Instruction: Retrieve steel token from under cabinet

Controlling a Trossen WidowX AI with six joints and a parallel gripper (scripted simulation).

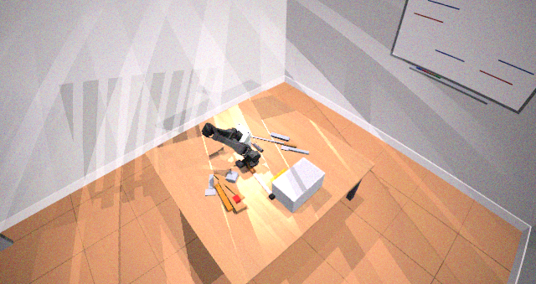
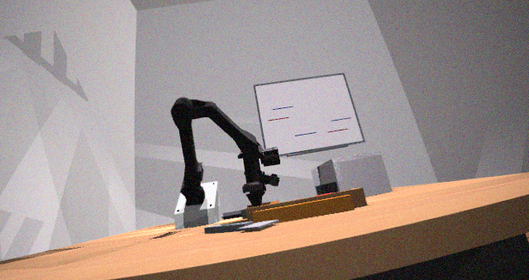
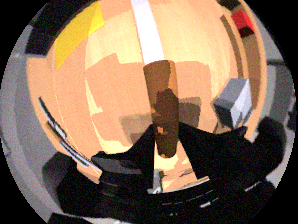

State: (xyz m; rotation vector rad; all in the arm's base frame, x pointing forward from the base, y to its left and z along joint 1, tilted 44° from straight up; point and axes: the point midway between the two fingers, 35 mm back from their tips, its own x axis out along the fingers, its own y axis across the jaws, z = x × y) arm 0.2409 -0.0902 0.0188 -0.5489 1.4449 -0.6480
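Observation:
My gripper (image 1: 250, 163) (image 2: 255, 200) (image 3: 162, 124) is shut on the brown handle of a tool with a long, flat white blade and holds it low over the table, pointing away from me. The white cabinet (image 1: 299, 183) (image 2: 353, 174) stands to the right of the gripper, a little apart. A yellow strip (image 1: 278, 174) (image 3: 76, 32) lies on the table between the gripper and the cabinet. The steel token shows in no view, and I cannot make out the vent slots.
Wooden planks (image 1: 226, 197) (image 2: 306, 207) with a red block (image 1: 236, 198) (image 3: 242, 23) lie in front of the gripper. A grey L-piece (image 1: 209, 186) and a grey block (image 1: 231, 176) (image 3: 236, 96) lie nearby. Grey bars (image 1: 295, 150) and a thin rod (image 1: 268, 140) lie behind.

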